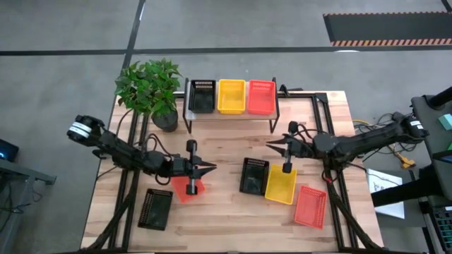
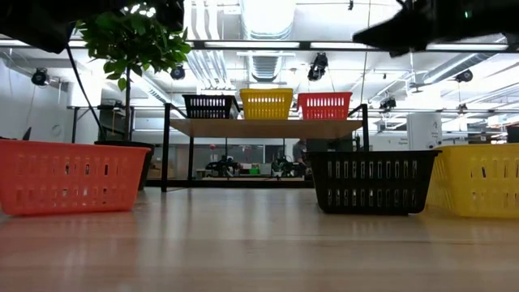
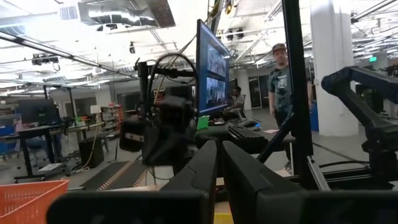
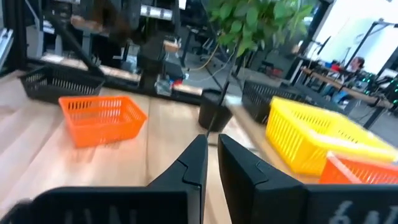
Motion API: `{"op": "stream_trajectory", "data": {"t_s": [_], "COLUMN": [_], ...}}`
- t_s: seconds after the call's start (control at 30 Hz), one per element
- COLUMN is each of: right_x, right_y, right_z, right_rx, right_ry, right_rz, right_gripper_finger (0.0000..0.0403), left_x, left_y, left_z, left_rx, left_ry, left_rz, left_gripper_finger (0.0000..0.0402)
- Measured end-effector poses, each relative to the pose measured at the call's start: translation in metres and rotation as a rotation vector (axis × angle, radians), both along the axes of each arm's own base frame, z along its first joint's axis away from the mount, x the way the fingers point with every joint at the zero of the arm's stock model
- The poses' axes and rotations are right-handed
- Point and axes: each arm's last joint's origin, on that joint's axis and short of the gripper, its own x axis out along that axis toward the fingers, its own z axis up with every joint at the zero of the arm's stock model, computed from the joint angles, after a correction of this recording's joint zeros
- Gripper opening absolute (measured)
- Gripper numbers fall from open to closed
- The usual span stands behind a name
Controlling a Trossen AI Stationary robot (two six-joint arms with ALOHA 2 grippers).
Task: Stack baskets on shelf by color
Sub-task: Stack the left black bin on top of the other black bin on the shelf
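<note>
1. Wooden table (image 1: 226,212) lay nearest the high camera's foreground, carrying every basket and both arms.
2. Low shelf (image 1: 229,115) stood at the far middle of the table, just right of a potted plant (image 1: 150,88).
3. On the shelf top sat three baskets in a row: a black shelf basket (image 1: 202,95) on the left, a yellow shelf basket (image 1: 231,96) in the middle and an orange shelf basket (image 1: 261,97) on the right.
4. Right of centre on the table, a black basket (image 1: 253,176) touched a yellow basket (image 1: 281,184), with an orange basket (image 1: 310,207) just beside that, nearer the right front corner.
5. Left of centre, another orange basket (image 1: 188,187) sat partly under the left arm, and a second black basket (image 1: 155,209) lay near the left front edge.
6. Left gripper (image 1: 209,168) hung above the table over the left orange basket, fingers pressed together and holding nothing.
7. Right gripper (image 1: 272,147) hovered between the shelf and the right group of baskets, fingers likewise closed on nothing.
</note>
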Motion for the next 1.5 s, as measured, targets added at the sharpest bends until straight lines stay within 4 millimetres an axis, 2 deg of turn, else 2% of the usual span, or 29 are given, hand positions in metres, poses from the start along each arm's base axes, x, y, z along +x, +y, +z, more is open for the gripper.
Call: {"op": "stream_trajectory", "data": {"t_s": [0.23, 0.5, 0.8, 1.1, 1.3, 1.5], "right_x": [-0.010, -0.021, -0.023, -0.023, -0.023, -0.022], "right_y": [0.000, -0.001, 0.000, 0.000, 0.000, 0.000], "right_z": [-0.032, -0.046, -0.051, -0.051, -0.053, -0.055], "right_rx": [0.063, 0.093, 0.105, 0.115, 0.113, 0.124], "right_ry": [-0.077, -0.128, -0.121, -0.114, -0.098, -0.088], "right_rz": [0.073, 0.088, 0.130, 0.129, 0.128, 0.127], "right_gripper_finger": [0.0031, 0.0031, 0.0031, 0.0031, 0.0031, 0.0031], "left_x": [0.004, 0.006, 0.009, 0.010, 0.012, 0.023], "left_y": [-0.001, -0.002, -0.003, -0.007, -0.022, -0.042], "left_z": [-0.005, -0.011, -0.011, -0.010, -0.011, -0.009], "left_rx": [0.008, 0.014, -0.019, -0.221, -0.285, -0.307], "left_ry": [0.020, 0.040, 0.044, 0.050, 0.085, 0.128], "left_rz": [0.000, 0.000, -0.011, -0.124, -0.197, -0.230], "left_gripper_finger": [0.0010, 0.0010, 0.0010, 0.0010, 0.0010, 0.0010]}}
